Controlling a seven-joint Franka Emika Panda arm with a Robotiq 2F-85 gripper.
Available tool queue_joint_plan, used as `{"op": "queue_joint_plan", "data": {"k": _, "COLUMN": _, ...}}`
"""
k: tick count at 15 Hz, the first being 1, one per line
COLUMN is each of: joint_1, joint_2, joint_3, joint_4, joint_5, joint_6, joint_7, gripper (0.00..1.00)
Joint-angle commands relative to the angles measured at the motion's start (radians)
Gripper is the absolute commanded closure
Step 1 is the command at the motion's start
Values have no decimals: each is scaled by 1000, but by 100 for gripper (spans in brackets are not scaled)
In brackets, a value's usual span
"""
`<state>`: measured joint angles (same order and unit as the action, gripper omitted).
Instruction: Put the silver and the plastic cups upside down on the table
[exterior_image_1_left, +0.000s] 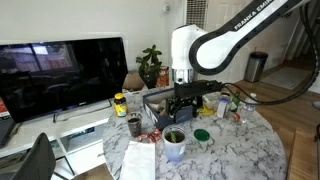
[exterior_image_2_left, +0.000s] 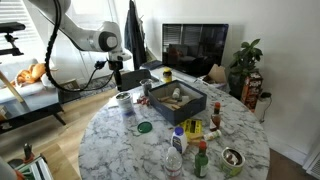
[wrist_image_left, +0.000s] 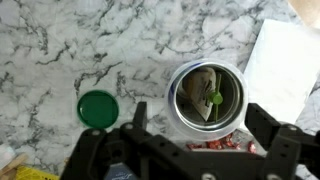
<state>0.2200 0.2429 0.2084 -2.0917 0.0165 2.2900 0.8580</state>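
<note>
Marble table (wrist_image_left: 60, 50) carried everything. Gripper (wrist_image_left: 195, 108) hung wide open above it, gripping nothing, its fingers (wrist_image_left: 138, 118) well above the upright silver cup (wrist_image_left: 205, 95), which stood on the tabletop with something inside. Green lid (wrist_image_left: 97, 108) lay near the cup.

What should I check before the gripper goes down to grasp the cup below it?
1. Is the gripper open? Ok, the fingers are spread wide.
2. Is the cup centred between the fingers? Ok in the wrist view.
3. Does the cup stand upright, mouth up? Ok.
4. Is the cup empty before turning? Not ok, something with a green piece lies inside.
5. Is there room to set it down? Cannot tell; the green lid and the white paper lie close.
</note>
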Motion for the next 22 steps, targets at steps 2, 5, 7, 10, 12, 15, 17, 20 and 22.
{"op": "queue_joint_plan", "data": {"k": 2, "joint_1": 40, "joint_2": 92, "joint_3": -38, "joint_4": 36, "joint_5": -8, "joint_6": 88, "joint_7": 20, "gripper": 0}}
{"op": "queue_joint_plan", "data": {"k": 5, "joint_1": 52, "joint_2": 126, "joint_3": -45, "joint_4": 56, "joint_5": 4, "joint_6": 118, "joint_7": 6, "gripper": 15}}
{"op": "queue_joint_plan", "data": {"k": 7, "joint_1": 60, "joint_2": 140, "joint_3": -49, "joint_4": 70, "joint_5": 6, "joint_6": 116, "joint_7": 5, "gripper": 32}}
{"op": "queue_joint_plan", "data": {"k": 10, "joint_1": 68, "joint_2": 159, "joint_3": -50, "joint_4": 86, "joint_5": 11, "joint_6": 116, "joint_7": -3, "gripper": 57}}
{"op": "queue_joint_plan", "data": {"k": 12, "joint_1": 76, "joint_2": 172, "joint_3": -54, "joint_4": 96, "joint_5": 5, "joint_6": 112, "joint_7": -2, "gripper": 64}}
{"op": "queue_joint_plan", "data": {"k": 15, "joint_1": 85, "joint_2": 191, "joint_3": -59, "joint_4": 104, "joint_5": 4, "joint_6": 110, "joint_7": -5, "gripper": 58}}
{"op": "queue_joint_plan", "data": {"k": 17, "joint_1": 90, "joint_2": 204, "joint_3": -64, "joint_4": 108, "joint_5": -2, "joint_6": 116, "joint_7": -3, "gripper": 53}}
{"op": "queue_joint_plan", "data": {"k": 20, "joint_1": 95, "joint_2": 219, "joint_3": -68, "joint_4": 117, "joint_5": 3, "joint_6": 117, "joint_7": -6, "gripper": 55}}
{"op": "queue_joint_plan", "data": {"k": 22, "joint_1": 99, "joint_2": 228, "joint_3": -72, "joint_4": 123, "joint_5": 2, "joint_6": 116, "joint_7": -6, "gripper": 71}}
